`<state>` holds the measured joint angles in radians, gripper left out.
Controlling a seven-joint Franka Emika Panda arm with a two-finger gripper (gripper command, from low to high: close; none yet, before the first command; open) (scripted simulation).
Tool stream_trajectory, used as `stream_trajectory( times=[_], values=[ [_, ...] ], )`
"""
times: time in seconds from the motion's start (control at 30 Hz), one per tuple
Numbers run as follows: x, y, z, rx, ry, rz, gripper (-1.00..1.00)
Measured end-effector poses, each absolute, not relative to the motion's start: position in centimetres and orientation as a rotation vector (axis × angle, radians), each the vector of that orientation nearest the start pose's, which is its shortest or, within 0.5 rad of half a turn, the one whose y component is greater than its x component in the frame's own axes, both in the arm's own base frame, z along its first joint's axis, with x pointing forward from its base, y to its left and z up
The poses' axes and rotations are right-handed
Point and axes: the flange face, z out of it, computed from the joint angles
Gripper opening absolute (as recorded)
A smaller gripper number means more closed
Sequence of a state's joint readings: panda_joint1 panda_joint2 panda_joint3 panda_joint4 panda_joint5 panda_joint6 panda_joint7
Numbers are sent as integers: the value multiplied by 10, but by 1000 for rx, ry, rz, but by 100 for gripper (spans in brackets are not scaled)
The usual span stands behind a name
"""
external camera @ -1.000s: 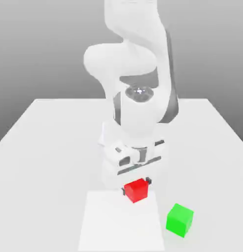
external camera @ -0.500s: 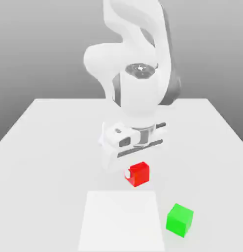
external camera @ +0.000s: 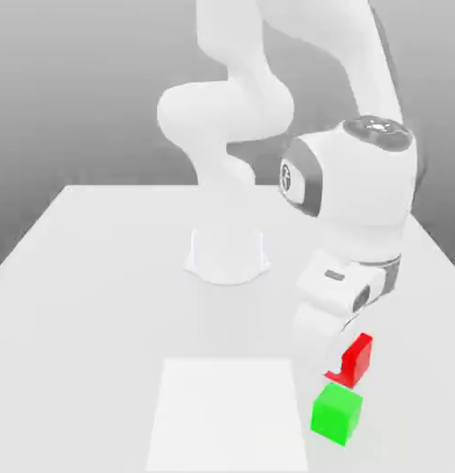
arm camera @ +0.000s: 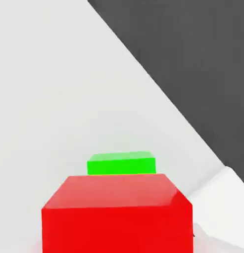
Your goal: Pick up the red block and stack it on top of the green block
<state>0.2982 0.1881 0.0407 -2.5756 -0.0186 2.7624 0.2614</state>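
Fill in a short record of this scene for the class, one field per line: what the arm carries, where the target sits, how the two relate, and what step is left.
carried: red block, held in the gripper, off the table
target: green block, on the table near the exterior view's right front
relation: red block just above the green one and a little to the exterior view's right, not yet resting on it
hand view: red block close in front, green block beyond it
step left: probably centre over the green block, lower, release

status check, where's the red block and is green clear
Gripper shut on the red block, carried off the table. Red hangs just above the green block, not yet seated. Nothing on green's top.
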Motion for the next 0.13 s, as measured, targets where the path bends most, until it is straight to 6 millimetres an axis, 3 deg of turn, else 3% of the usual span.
stream_trajectory(
  times=[0.03,0.13],
  values=[
    [420,150,186,-3138,-148,2,100],
    [420,150,186,-3138,-148,2,100]
  ],
)
